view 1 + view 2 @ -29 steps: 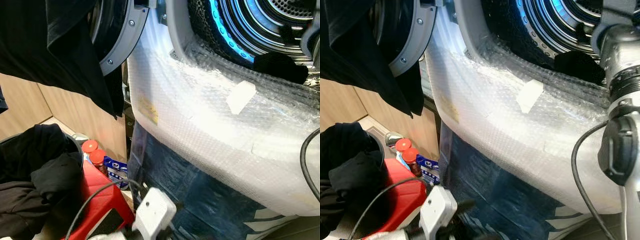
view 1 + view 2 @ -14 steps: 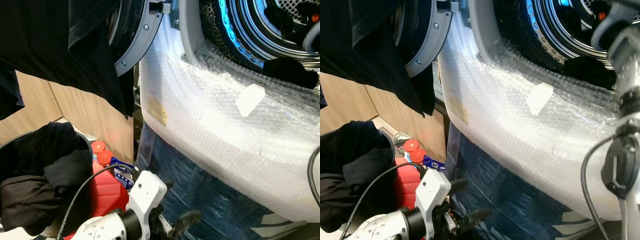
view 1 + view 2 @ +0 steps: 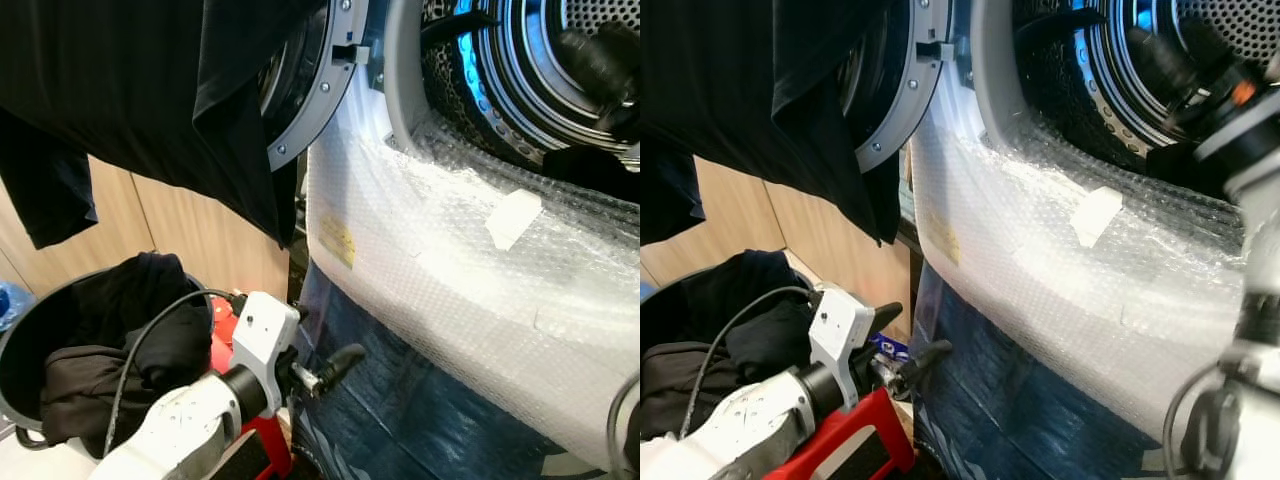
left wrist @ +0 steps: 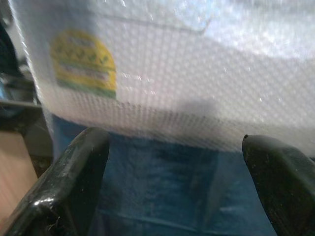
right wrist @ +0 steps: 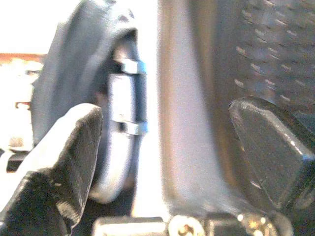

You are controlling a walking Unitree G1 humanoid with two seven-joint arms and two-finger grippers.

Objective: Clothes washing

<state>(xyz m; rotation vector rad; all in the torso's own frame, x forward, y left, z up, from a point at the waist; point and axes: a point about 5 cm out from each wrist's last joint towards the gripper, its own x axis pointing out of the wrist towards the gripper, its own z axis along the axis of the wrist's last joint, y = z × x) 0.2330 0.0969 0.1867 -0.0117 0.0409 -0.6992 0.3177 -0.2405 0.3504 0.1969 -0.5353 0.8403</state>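
The wash looks only partly loaded: dark clothes (image 3: 110,350) sit heaped in the round black basket (image 3: 20,350) beside the bubble-wrapped white washing machine (image 3: 450,260) with its round door (image 3: 310,110) open, and the left gripper (image 4: 172,182) and right gripper (image 5: 162,147) are both spread wide, holding nothing.

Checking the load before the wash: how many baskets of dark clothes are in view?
1: the round dark basket of black clothes sits on the floor left of the washing machine; others may be hidden.

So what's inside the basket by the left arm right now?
The basket holds a heap of dark clothes, piled up to its rim. A black cable of the left arm crosses over them. Whatever lies under the heap is covered.
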